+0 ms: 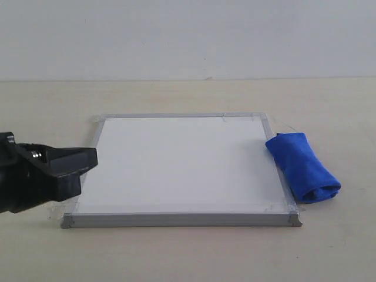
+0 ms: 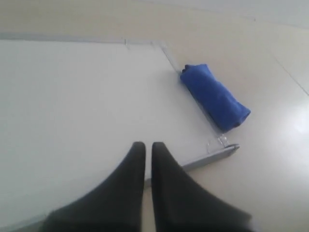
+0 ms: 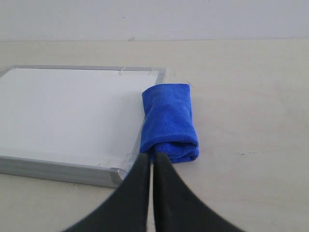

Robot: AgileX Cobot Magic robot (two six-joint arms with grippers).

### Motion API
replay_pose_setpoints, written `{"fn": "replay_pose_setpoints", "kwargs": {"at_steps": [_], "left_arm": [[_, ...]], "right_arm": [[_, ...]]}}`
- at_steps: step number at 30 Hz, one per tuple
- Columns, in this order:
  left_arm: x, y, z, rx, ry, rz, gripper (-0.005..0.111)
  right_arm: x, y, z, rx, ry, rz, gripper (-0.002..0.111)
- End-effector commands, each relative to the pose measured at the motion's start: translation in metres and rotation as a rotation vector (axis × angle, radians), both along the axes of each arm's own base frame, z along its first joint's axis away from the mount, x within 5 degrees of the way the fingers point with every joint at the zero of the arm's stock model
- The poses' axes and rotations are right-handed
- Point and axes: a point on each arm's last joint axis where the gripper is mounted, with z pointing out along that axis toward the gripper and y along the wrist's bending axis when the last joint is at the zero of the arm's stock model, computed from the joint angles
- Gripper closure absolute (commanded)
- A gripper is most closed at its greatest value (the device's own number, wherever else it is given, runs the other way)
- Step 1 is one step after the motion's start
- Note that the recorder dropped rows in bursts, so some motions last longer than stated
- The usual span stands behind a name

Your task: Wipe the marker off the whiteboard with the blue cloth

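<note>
The whiteboard (image 1: pixel 176 164) lies flat on the table, silver-framed, with tape at its corners. Its white surface (image 2: pixel 72 96) shows no red marker line in any view. The blue cloth (image 1: pixel 302 166) lies rolled up on the table against the board's right edge, also seen in the left wrist view as the blue cloth (image 2: pixel 215 95) and in the right wrist view as the blue cloth (image 3: pixel 169 121). My left gripper (image 1: pixel 93 157) hovers over the board's left edge, shut and empty (image 2: pixel 145 145). My right gripper (image 3: pixel 150 157) is shut and empty, just short of the cloth's near end, and out of the exterior view.
The pale wooden table (image 1: pixel 188 252) runs out on all sides of the board to a plain white wall (image 1: pixel 188 35) at the back. The board's near right corner (image 3: pixel 113 171) sits beside my right fingertips.
</note>
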Motion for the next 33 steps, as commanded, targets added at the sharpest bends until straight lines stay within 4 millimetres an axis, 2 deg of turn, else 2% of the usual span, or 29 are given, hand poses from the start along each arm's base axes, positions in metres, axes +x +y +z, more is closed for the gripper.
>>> {"fn": "replay_pose_setpoints", "kwargs": {"at_steps": [1,5,8,11,16,23,25,33], "left_arm": [[0.001,0.016,0.016,-0.04,-0.11,0.066,0.102],[-0.004,0.039,0.029,-0.072,-0.183,0.163,0.102],[-0.014,0.056,0.031,-0.051,-0.26,0.222,0.102],[-0.023,0.073,0.024,-0.029,-0.297,0.306,0.102],[-0.041,0.096,0.001,-0.017,-0.32,0.451,0.102],[-0.068,0.11,-0.02,-0.057,-0.505,0.555,0.102],[-0.073,0.112,-0.016,-0.057,-0.573,0.568,0.102],[-0.083,0.113,-0.021,0.023,-0.566,0.586,0.102]], "right_arm": [[0.0,0.0,0.002,-0.006,-0.021,-0.003,0.109],[0.0,0.0,0.002,-0.006,-0.021,-0.003,0.109],[0.0,0.0,0.002,-0.006,-0.021,-0.003,0.109],[0.0,0.0,0.002,-0.006,-0.021,-0.003,0.109],[0.0,0.0,0.002,-0.006,-0.021,-0.003,0.109],[0.0,0.0,0.002,-0.006,-0.021,-0.003,0.109],[0.0,0.0,0.002,-0.006,-0.021,-0.003,0.109],[0.0,0.0,0.002,-0.006,-0.018,-0.003,0.109]]}}
